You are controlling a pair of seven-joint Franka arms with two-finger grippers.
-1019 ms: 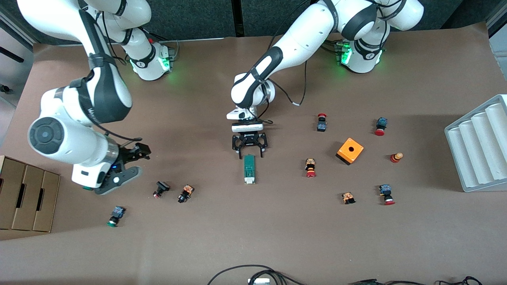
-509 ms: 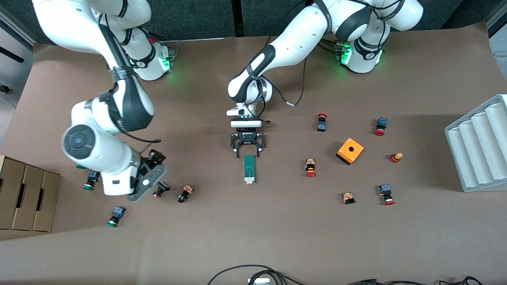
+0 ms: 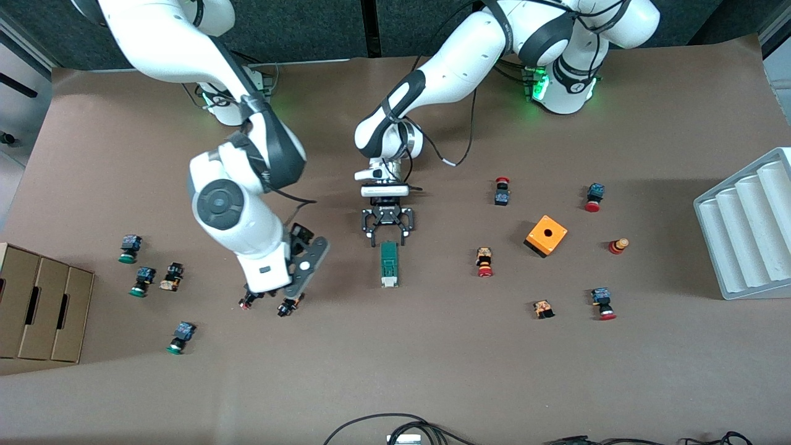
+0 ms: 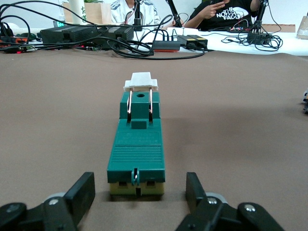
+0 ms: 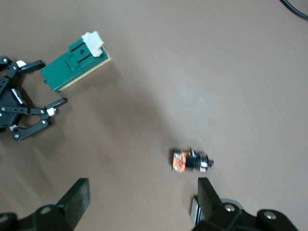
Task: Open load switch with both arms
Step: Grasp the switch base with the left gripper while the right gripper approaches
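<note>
Down low, my left gripper [image 3: 388, 241] straddles the switch's [image 3: 389, 264] green end, fingers [image 4: 82, 190] apart and clear of its sides; my left wrist view shows those gaps. My right gripper [image 3: 303, 259] hangs open over two buttons; its wrist view shows only one button [image 5: 190, 160] between its fingers.
</note>
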